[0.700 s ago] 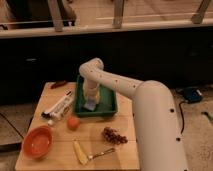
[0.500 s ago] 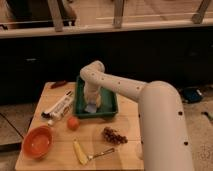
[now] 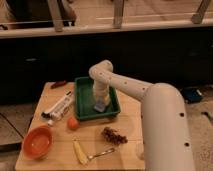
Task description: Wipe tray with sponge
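The dark green tray (image 3: 83, 95) sits at the back middle of the wooden table. The small pale blue-grey sponge (image 3: 100, 106) is inside it near the front right. My gripper (image 3: 101, 100) reaches down into the tray from the white arm and holds the sponge between its fingers. The arm passes over the tray's back right corner.
A white-and-black tube (image 3: 59, 107) lies left of the tray. A small orange ball (image 3: 73, 123), an orange bowl (image 3: 37, 141), a corn cob (image 3: 80, 152), a spoon (image 3: 102, 152) and a dark grape bunch (image 3: 114, 135) lie on the table's front half. A red item (image 3: 58, 84) is at the back left.
The gripper with the sponge has shifted slightly toward the tray's right side; the arm has swung a little nearer the camera.
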